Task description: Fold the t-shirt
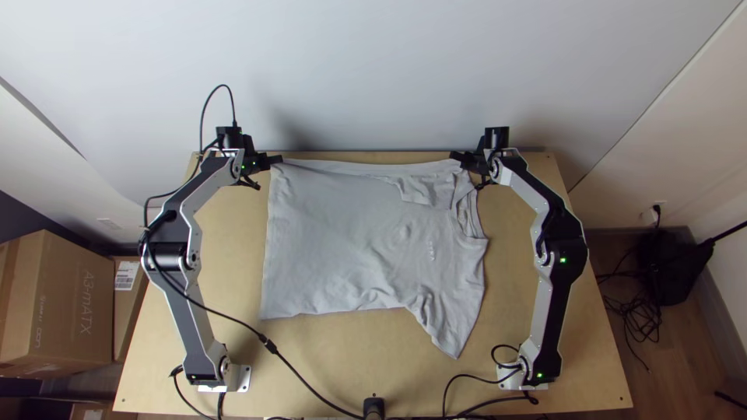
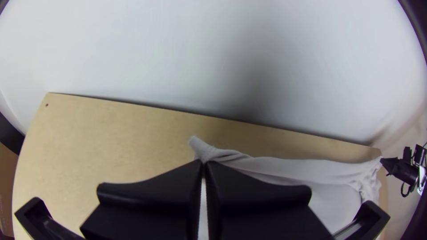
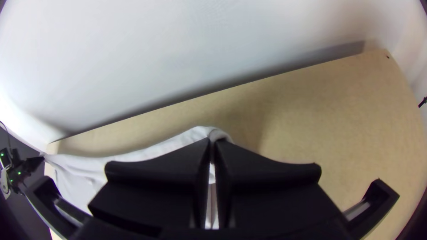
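Note:
The light grey t-shirt (image 1: pixel 342 241) lies spread on the table, its hem towards the left arm and its neck opening towards the right arm. A sleeve points to the near edge; another lies folded over near the far edge. At the shirt's far left corner, my left gripper (image 1: pixel 278 160) is shut on the cloth. My right gripper (image 1: pixel 457 156) is shut on the far edge by the shoulder. In the left wrist view, the left gripper (image 2: pixel 203 163) pinches a bunched corner; in the right wrist view, the right gripper (image 3: pixel 211 141) pinches a fold of the shirt (image 3: pixel 164 146).
Wooden table (image 1: pixel 513 333) shows around the shirt, with a white wall (image 1: pixel 373 70) just behind its far edge. A black cable (image 1: pixel 311 390) runs over the near left part. Cardboard boxes (image 1: pixel 62 303) stand left of the table.

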